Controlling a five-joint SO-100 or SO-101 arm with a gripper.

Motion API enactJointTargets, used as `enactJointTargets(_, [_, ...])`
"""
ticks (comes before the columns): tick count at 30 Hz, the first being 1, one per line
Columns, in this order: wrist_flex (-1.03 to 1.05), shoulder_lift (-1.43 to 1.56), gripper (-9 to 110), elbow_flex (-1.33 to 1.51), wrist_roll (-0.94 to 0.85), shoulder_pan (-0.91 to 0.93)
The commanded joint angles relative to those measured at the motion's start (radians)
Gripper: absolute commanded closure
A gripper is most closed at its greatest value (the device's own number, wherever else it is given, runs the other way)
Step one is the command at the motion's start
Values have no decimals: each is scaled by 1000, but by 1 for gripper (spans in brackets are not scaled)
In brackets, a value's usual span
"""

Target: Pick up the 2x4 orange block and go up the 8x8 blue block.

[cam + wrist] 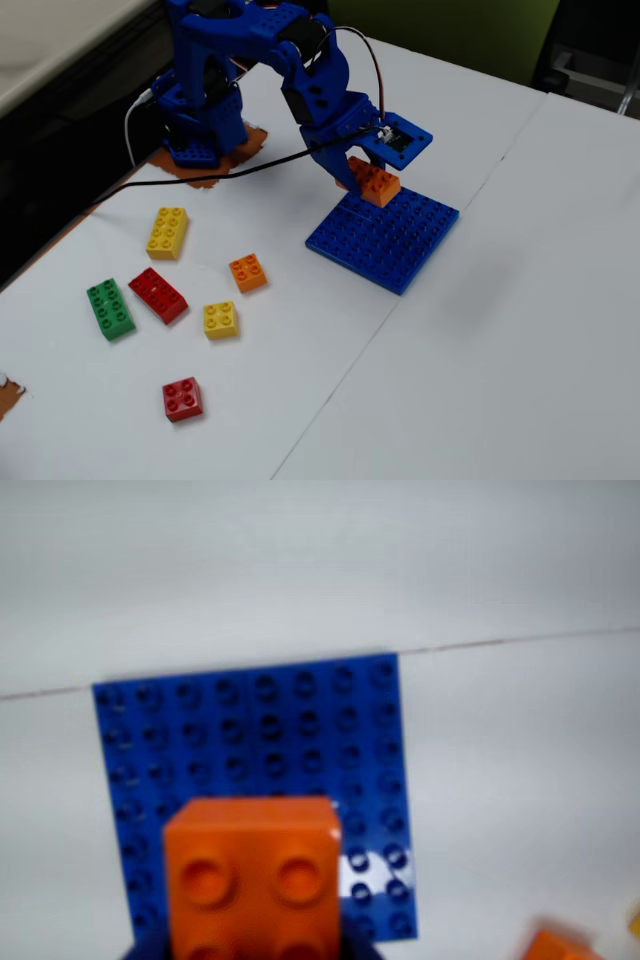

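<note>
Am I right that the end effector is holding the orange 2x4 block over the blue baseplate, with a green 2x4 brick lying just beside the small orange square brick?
Not quite. The end effector does hold the orange 2x4 block over the blue baseplate, but the fixed view shows the brick nearest the small orange square brick is a small yellow square brick. The green 2x4 brick lies well off to the left.

- My wrist view is soft and blurred throughout; the 2x4 orange block [252,875], closest to the lens, is fuzzy at its edges.
- A white glare patch sits on the 8x8 blue block [360,872] there.
- The fixed view is sharper, evenly bright, with only faint shadows on the white table [500,330].
</note>
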Motion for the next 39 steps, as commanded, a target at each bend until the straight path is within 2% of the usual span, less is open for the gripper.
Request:
enactJointTargets(1, [-2,8,101,-31,-6,-14])
enactJointTargets(39, [-40,-15,101,-43,-84,6])
